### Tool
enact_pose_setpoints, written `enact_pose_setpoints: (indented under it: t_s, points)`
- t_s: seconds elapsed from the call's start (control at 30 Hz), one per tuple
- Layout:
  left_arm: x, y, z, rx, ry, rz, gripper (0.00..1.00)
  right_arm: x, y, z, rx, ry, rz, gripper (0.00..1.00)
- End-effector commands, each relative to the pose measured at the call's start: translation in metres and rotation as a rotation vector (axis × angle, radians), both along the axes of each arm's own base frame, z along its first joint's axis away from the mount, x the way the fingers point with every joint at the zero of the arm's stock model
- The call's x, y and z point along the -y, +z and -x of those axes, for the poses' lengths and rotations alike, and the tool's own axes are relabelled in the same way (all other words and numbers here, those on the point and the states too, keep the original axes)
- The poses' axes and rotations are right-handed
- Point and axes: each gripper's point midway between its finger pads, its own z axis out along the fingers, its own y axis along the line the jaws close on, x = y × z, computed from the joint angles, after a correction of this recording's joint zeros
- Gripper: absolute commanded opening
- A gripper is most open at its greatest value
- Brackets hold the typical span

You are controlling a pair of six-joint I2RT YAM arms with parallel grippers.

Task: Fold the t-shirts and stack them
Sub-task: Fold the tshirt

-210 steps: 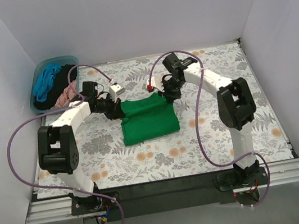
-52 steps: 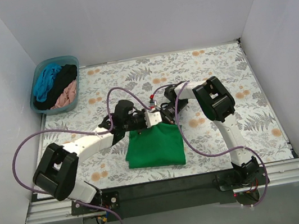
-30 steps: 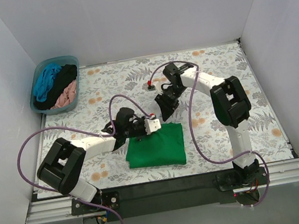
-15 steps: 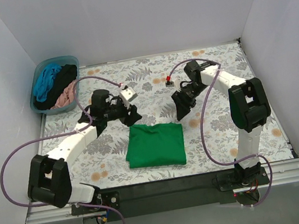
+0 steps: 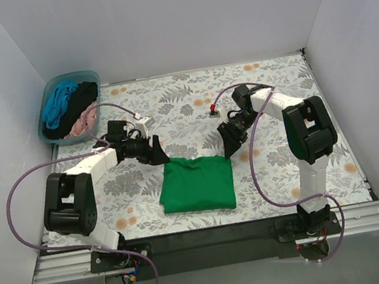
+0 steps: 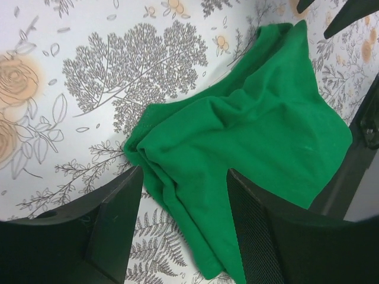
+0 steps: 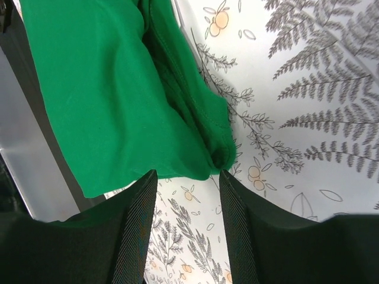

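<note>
1. Top view. The left claw (image 5: pixel 156 151) and right claw (image 5: pixel 231 142) are seen released, jaws parted, nothing carried. Each is held just off a far corner of the green t-shirt (image 5: pixel 198 184), one on the left and one on the right. Earlier the left claw was clenched at the shirt's far-left edge; since then the hold has been let go and the claw drawn clear. The fold on this shirt is judged finished. The shirt is left as a compact, near-square packet on the tablecloth (image 5: pixel 302 167), at centre, toward the near edge. The teal t-shirt (image 5: pixel 57 105), black t-shirt (image 5: pixel 82 94) and pink t-shirt (image 5: pixel 84 121) are noted unfolded in the tub (image 5: pixel 46 136) at far left. The green t-shirt's far corners are likely to be gripped next, and most of the task is judged outstanding.

2. Left wrist view. The left claw (image 6: pixel 182 174) is confirmed spread, with nothing between the fingers. The green t-shirt (image 6: pixel 266 130) is seen beyond it: bright, plain and layered, with a rounded fold at the nearest corner and soft ridges along the edge. No contact can be made out.

3. Right wrist view. The right claw (image 7: pixel 186 177) is likewise spread and empty. The green t-shirt (image 7: pixel 106 89) fills the upper left. Its bunched corner, stitched hem showing, lies just beyond the fingertips. The top layer is flat, the edge slightly rumpled.
</note>
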Motion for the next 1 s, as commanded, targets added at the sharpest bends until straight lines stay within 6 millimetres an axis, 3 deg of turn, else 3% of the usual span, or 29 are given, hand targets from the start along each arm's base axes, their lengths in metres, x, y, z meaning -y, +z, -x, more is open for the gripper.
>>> enact_pose_setpoints:
  t_s: [0.0,0.33,0.4,0.47,0.5,0.73,0.97]
  points:
    - [0.005,-0.001,-0.001,-0.061,-0.006,0.032,0.58,-0.007,0.0,0.007,-0.012,0.024,-0.036,0.52]
    - [0.004,-0.021,-0.014,-0.074,0.025,0.013,0.53,-0.009,-0.007,0.011,-0.037,0.03,-0.037,0.4]
    - [0.005,-0.021,-0.015,-0.077,0.029,0.015,0.49,-0.008,-0.005,0.01,-0.033,0.028,-0.032,0.23]
    - [0.005,-0.022,-0.016,-0.08,0.03,0.015,0.38,-0.007,-0.003,0.009,-0.023,0.025,-0.024,0.05]
    - [0.004,-0.022,-0.017,-0.076,0.034,0.016,0.35,-0.005,-0.002,0.009,-0.012,0.027,-0.015,0.01]
    - [0.003,-0.012,-0.02,-0.037,0.049,0.026,0.03,-0.001,0.014,0.0,0.056,0.006,0.017,0.01]
    - [-0.016,-0.012,-0.027,-0.013,0.109,-0.002,0.0,0.017,0.023,-0.018,0.14,-0.045,0.106,0.01]
